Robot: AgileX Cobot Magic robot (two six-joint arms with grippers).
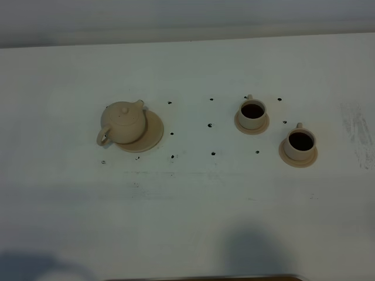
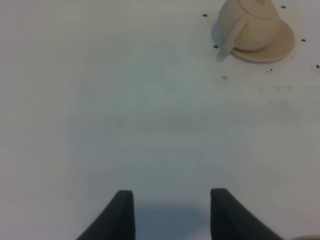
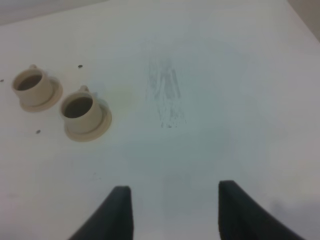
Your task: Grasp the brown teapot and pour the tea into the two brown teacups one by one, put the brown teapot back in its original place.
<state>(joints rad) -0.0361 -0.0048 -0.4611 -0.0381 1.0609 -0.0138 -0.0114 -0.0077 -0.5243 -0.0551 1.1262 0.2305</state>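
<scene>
The pale tan teapot (image 1: 123,123) sits on the left part of its flat round saucer (image 1: 151,136), handle toward the front left, spout toward the back right. It also shows in the left wrist view (image 2: 250,24) on its saucer (image 2: 277,47). Two tan teacups, one (image 1: 252,112) and the other (image 1: 300,143), stand on small saucers at the right, both dark inside. They show in the right wrist view (image 3: 31,86) (image 3: 80,110). My left gripper (image 2: 172,212) is open and empty, well short of the teapot. My right gripper (image 3: 175,210) is open and empty, away from the cups.
The white table (image 1: 187,205) carries small dark dots (image 1: 210,125) between teapot and cups and a grey scuffed patch (image 1: 357,132) at the far right, also in the right wrist view (image 3: 165,95). A dark edge (image 1: 205,278) lies at the table's front.
</scene>
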